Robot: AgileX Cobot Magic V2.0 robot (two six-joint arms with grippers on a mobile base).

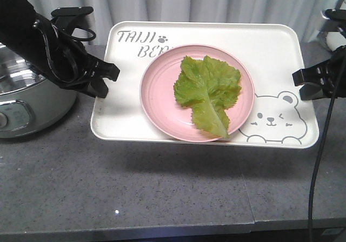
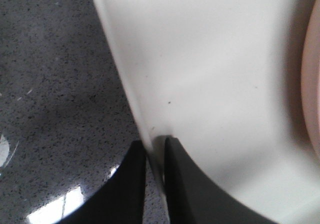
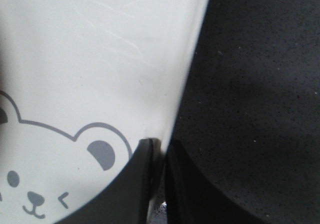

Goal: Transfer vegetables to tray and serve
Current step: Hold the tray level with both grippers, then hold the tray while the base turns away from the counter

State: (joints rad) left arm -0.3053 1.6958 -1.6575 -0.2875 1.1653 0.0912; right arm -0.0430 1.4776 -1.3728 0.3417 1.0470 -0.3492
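Left claw (image 2: 155, 143) clamps the tray (image 1: 270, 45) at its left rim, right claw (image 3: 159, 144) at its right. Lettuce (image 1: 208, 91) lies on the pink plate (image 1: 157, 93)

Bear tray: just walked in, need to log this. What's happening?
The left gripper is shut on the left rim of the cream-white rectangular tray, the right gripper on its right rim. A green lettuce leaf lies on a round pink plate on it. Its shadow suggests it hangs above the grey counter.
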